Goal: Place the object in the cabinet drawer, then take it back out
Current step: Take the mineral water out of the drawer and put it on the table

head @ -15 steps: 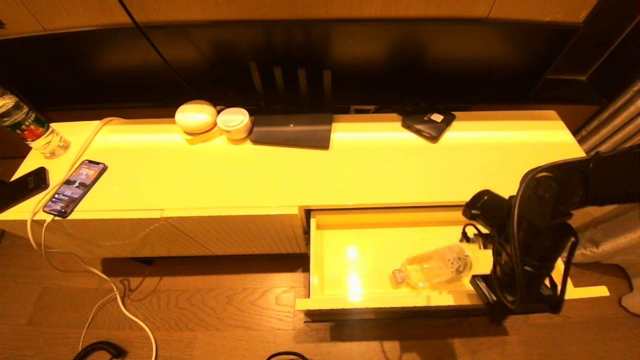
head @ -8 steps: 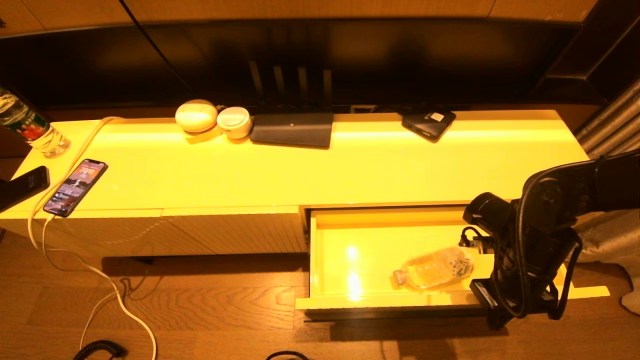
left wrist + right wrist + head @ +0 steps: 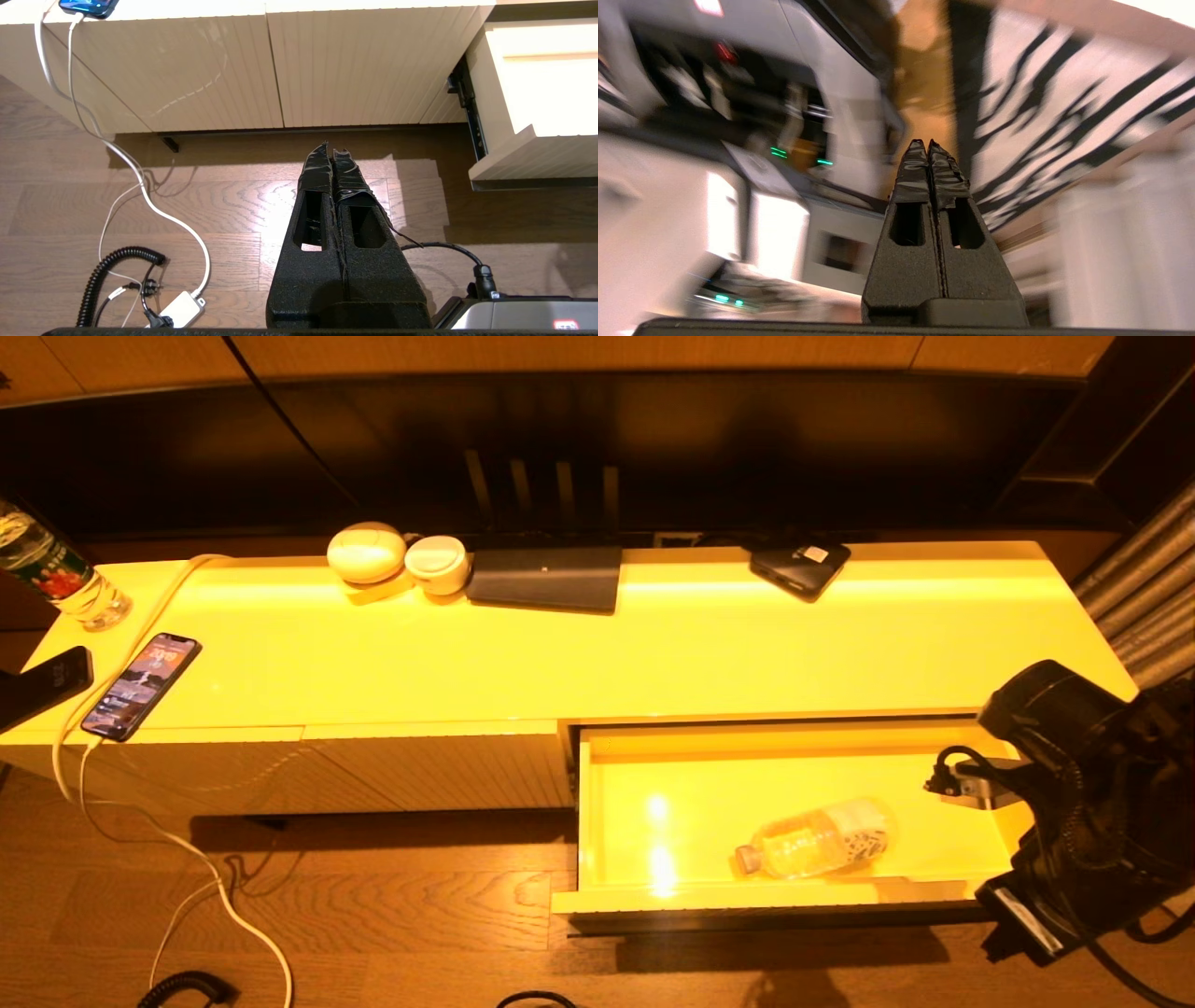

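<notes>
The clear water bottle (image 3: 817, 838) lies on its side in the pulled-out cabinet drawer (image 3: 709, 775), cap toward the left, nothing holding it. My right arm (image 3: 1083, 793) is off the drawer's right end, clear of the bottle. Its fingers show in the head view. In the right wrist view my right gripper (image 3: 928, 142) is shut and empty, with only blurred surroundings behind it. My left gripper (image 3: 332, 148) hangs shut and empty over the wooden floor, in front of the ribbed cabinet panels. The drawer's left corner (image 3: 537, 154) shows to its right.
On the cabinet top stand a bottle with a green-and-red label (image 3: 51, 569), two phones (image 3: 140, 686) (image 3: 42, 686), two white round things (image 3: 366, 553), a dark router (image 3: 546, 577) and a dark device (image 3: 800, 567). A white cable (image 3: 187, 859) trails onto the floor.
My right arm has swung rightward out of the drawer, away from the bottle. The bottle stays lying in the drawer. The drawer's right part, hidden before, now shows.
</notes>
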{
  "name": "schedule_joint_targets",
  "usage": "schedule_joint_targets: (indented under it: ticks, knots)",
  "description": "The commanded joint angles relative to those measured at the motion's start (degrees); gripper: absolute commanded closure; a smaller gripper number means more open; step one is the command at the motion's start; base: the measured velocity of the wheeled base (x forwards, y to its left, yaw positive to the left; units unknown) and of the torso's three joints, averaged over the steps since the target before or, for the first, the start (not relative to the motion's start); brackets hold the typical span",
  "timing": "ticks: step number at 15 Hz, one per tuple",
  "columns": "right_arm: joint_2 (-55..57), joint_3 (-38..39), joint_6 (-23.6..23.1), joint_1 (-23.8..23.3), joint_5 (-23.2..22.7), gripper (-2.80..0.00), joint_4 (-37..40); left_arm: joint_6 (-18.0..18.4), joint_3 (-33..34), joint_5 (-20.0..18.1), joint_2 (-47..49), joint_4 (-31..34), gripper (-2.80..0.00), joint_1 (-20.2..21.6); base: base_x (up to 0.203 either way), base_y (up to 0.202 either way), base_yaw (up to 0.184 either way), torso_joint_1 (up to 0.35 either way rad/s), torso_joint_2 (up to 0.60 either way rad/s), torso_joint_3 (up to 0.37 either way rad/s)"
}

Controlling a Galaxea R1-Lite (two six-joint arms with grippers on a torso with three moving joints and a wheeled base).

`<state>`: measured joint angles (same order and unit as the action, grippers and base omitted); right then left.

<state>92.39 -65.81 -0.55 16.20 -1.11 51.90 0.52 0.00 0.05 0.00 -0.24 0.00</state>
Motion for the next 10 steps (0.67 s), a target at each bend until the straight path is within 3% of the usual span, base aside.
schedule_joint_targets:
  ticks: [1,3,6,10]
  knots:
    - [-9.09,2.94,-12.17,-0.02,0.98,0.00,0.19,0.00,0.09,-0.05,0.00,-0.02,0.00,0.00,0.000,0.000,0.000,0.000,0.00,0.000]
    - [-11.84,4.37,-19.34,-0.07,2.29,0.00,-0.04,0.00,0.09,-0.05,0.00,-0.02,0.00,0.00,0.000,0.000,0.000,0.000,0.00,0.000]
    - [-14.77,5.02,-34.05,-1.18,3.46,0.00,-1.66,0.00,0.18,0.04,0.00,-0.02,0.00,0.00,0.000,0.000,0.000,0.000,0.00,0.000]
    - [-13.66,3.28,-46.96,-1.43,6.93,0.00,-4.45,0.00,0.12,-0.02,0.00,-0.02,0.00,0.00,0.000,0.000,0.000,0.000,0.00,0.000]
